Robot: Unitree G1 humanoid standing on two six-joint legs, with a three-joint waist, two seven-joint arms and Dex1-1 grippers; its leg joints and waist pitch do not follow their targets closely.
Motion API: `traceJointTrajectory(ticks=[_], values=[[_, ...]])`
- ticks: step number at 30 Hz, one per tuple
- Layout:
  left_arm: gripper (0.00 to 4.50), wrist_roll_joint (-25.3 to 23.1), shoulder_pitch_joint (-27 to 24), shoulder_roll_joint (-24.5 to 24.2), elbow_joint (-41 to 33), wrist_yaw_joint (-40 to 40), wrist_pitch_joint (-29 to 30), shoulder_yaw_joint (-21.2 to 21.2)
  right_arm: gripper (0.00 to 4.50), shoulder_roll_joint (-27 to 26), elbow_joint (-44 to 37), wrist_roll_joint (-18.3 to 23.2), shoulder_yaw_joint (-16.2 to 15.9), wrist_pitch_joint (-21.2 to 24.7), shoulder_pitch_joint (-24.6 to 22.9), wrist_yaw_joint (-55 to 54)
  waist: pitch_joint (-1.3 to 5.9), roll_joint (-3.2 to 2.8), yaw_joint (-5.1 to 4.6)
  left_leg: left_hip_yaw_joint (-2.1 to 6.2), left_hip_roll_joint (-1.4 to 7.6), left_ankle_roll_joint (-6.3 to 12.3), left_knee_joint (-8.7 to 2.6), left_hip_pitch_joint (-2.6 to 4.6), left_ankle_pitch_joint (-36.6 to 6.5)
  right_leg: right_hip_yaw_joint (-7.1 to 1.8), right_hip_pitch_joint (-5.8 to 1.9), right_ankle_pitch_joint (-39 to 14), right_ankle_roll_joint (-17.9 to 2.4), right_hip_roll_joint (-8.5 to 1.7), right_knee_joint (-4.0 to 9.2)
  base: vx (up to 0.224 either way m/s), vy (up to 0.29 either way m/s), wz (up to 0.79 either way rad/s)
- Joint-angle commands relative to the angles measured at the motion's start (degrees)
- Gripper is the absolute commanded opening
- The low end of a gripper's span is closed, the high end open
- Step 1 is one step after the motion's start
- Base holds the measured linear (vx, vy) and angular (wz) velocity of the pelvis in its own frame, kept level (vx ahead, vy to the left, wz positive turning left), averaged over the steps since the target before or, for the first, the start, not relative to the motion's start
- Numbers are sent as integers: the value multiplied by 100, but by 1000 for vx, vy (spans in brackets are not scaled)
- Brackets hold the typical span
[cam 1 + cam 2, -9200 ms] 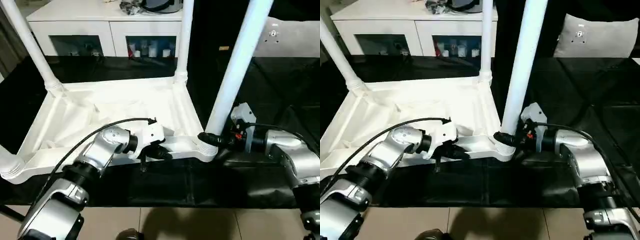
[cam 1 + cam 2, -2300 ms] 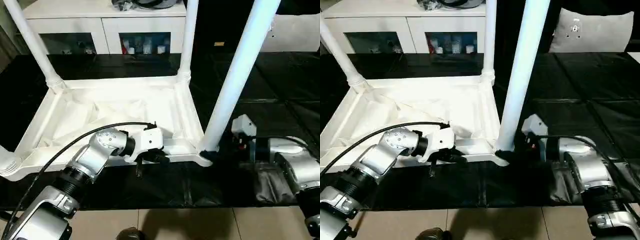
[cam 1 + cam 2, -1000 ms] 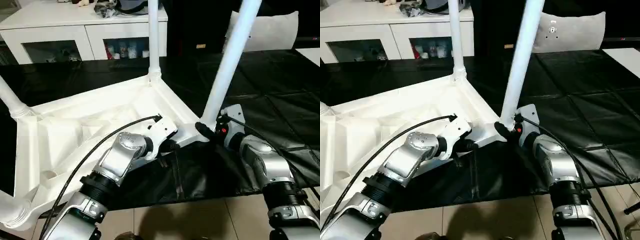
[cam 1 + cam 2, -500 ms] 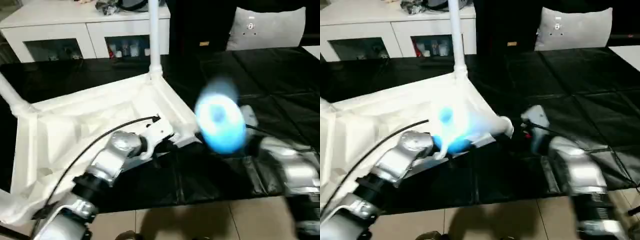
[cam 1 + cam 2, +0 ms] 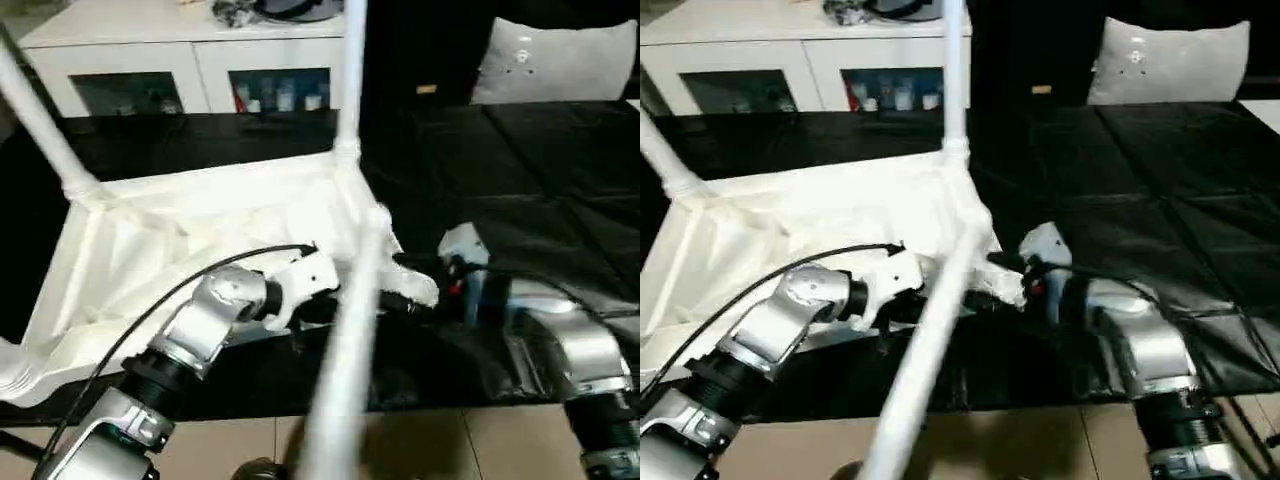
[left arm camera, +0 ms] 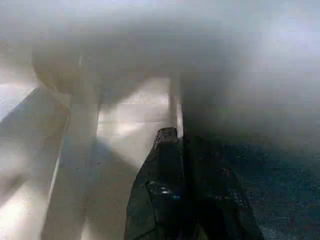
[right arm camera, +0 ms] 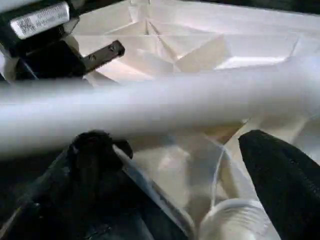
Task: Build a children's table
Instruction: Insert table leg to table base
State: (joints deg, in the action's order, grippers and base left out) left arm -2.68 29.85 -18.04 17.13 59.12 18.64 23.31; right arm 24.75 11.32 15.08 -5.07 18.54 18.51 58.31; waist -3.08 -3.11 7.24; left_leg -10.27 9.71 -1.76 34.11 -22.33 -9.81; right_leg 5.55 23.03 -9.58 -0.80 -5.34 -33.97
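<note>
The children's table lies upside down on the black-covered work table, its ribbed underside facing up. Two far legs stand upright in their sockets. A third white leg is loose and blurred, tilting out from the near right corner socket toward the camera. My right gripper is beside that socket; its black fingers stand wide open with the leg lying across between them. My left gripper is shut, its fingers pressed together against the table's near rim.
A white cabinet with glass doors stands behind the work table, and a grey cushion sits at the back right. The work table's near edge runs just below my forearms, with bare floor below it.
The near right leg, upright in its socket earlier, has come out and is tipping toward the camera. My right gripper has opened. The camera has also shifted.
</note>
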Motion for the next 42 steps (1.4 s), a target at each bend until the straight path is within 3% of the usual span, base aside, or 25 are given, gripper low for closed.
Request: traceJointTrajectory(ticks=[1, 7, 11, 19, 24, 29, 33, 42], values=[[0, -12, 61, 40, -139, -15, 40, 16, 448, -3, -132, -36, -49, -22, -20, -38, 396, 76, -25, 147, 375, 213, -433, 123, -1486, -310, -265, -1718, -1031, -416, 438, 0, 0, 0], [0, 44, 38, -23, -356, -8, 258, 22, 448, -7, -68, -71, -50, -118, -15, -101, 391, 57, -41, 155, 365, 189, -434, 120, -1542, -307, -267, -1906, -942, -419, 456, 0, 0, 0], [0, 54, -28, -2, -428, -48, 371, 23, 448, -86, -137, -23, 55, -9, -104, -357, 401, 76, -63, 147, 360, 221, -424, 112, -1444, -306, -270, -1691, -1008, -409, 437, 0, 0, 0], [0, 75, -94, 25, -558, -134, 524, 22, 448, -269, -125, -188, -5, 206, -130, -883, 392, 66, -86, 150, 350, 162, -433, 116, -1518, -305, -264, -1867, -941, -406, 456, 0, 0, 0], [0, 90, -82, 25, -588, -132, 558, 20, 448, -497, -162, -25, 50, 430, -52, -1089, 399, 31, -97, 157, 353, 147, -439, 116, -1526, -304, -265, -1717, -971, -398, 444, 0, 0, 0], [0, 104, -100, 10, -640, -146, 618, 26, 448, -678, -101, -34, 11, 469, 51, -1269, 402, 34, -97, 153, 351, 112, -437, 121, -1529, -309, -268, -1630, -1002, -406, 431, 0, 0, 0], [0, 108, -111, 1, -664, -148, 641, 26, 448, -932, -210, 414, 244, 964, 171, -1328, 405, 22, -102, 160, 355, 112, -443, 127, -1559, -307, -271, -1621, -1009, -403, 428, 0, 0, 0], [0, 117, -76, 21, -633, -185, 662, 21, 448, -872, 26, 462, 273, 1180, 425, -1235, 412, 32, -89, 147, 346, 60, -435, 123, -1441, -311, -275, -1471, -1022, -404, 404, 0, 0, 0]])
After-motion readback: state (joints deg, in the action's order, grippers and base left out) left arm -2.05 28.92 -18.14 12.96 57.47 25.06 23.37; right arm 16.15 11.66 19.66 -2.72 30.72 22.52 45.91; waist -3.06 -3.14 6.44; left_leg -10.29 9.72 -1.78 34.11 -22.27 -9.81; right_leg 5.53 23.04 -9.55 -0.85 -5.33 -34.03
